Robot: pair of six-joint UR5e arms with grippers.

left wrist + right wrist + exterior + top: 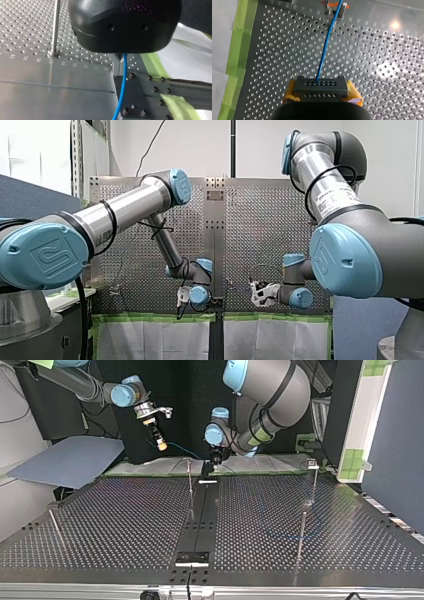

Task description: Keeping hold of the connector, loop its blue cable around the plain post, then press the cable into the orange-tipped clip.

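Front view: my left hand (183, 298) and my right hand (259, 293) hang close to the perforated metal surface (260, 230), apart from each other.

Top view: the right hand, with yellow pads, is raised above the surface's far edge. A thin blue cable (182, 450) runs from it towards the left hand, which sits low near a slim metal post (190, 482).

Left wrist view: the left hand's rounded black casing blocks the sight, so I cannot tell whether it is open or closed. The cable emerges from under it and crosses the smooth plate, beside a strip of green tape (152, 66).

Right wrist view: the right hand is clamped on a flat black connector (321, 86) with rows of small holes. The cable rises from it to the orange-tipped clip (334, 8); whether it is seated there I cannot tell.
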